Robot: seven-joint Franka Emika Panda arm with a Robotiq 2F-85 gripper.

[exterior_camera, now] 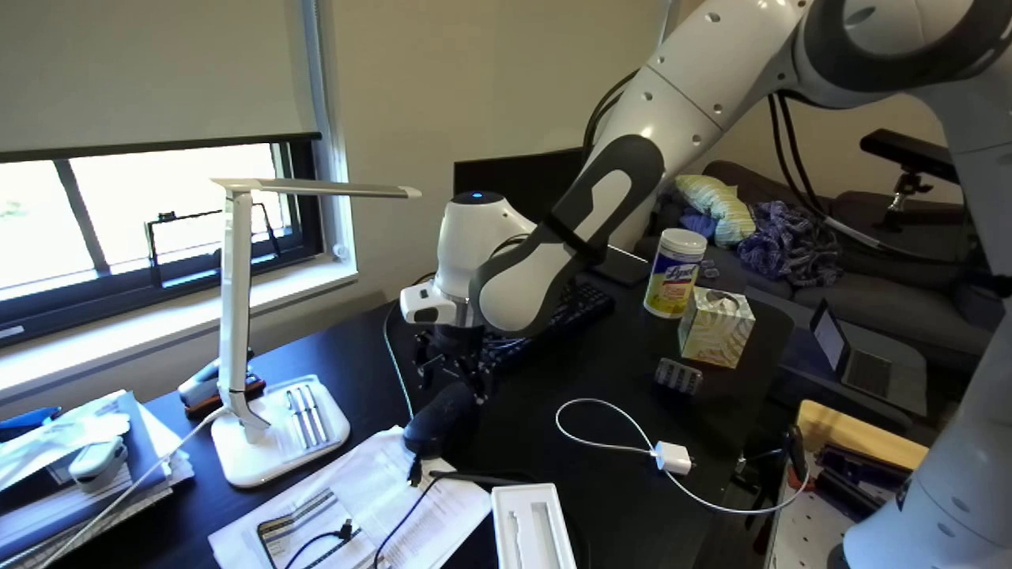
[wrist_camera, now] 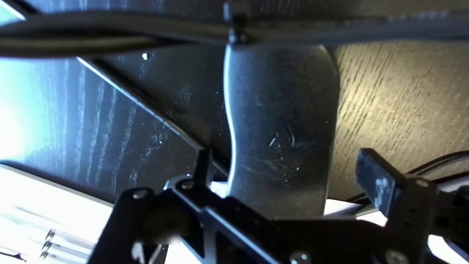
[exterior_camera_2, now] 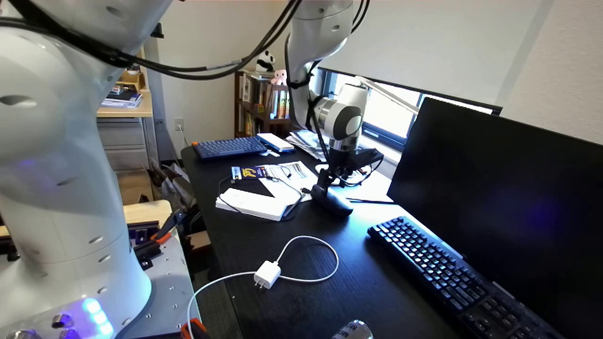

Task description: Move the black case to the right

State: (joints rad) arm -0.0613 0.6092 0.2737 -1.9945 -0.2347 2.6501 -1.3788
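The black case [exterior_camera: 437, 420] is a small oblong with rounded ends lying on the dark desk, one end over white papers. It also shows in an exterior view [exterior_camera_2: 333, 202]. In the wrist view the case [wrist_camera: 282, 117] runs up and down the middle, with scuff marks on top. My gripper [wrist_camera: 291, 174] is open, one finger on each side of the case. A gap shows on both sides, wider on the right. The gripper points down over the case in both exterior views [exterior_camera: 455, 375] [exterior_camera_2: 325, 181]. The case's near end is hidden by the gripper in the wrist view.
White papers [exterior_camera: 443, 514] and a white box [exterior_camera: 534, 525] lie near the case. A desk lamp [exterior_camera: 237, 427] stands to one side. A long keyboard [exterior_camera_2: 438, 268], a monitor [exterior_camera_2: 509, 197] and a white charger with cable [exterior_camera_2: 267, 273] are also on the desk.
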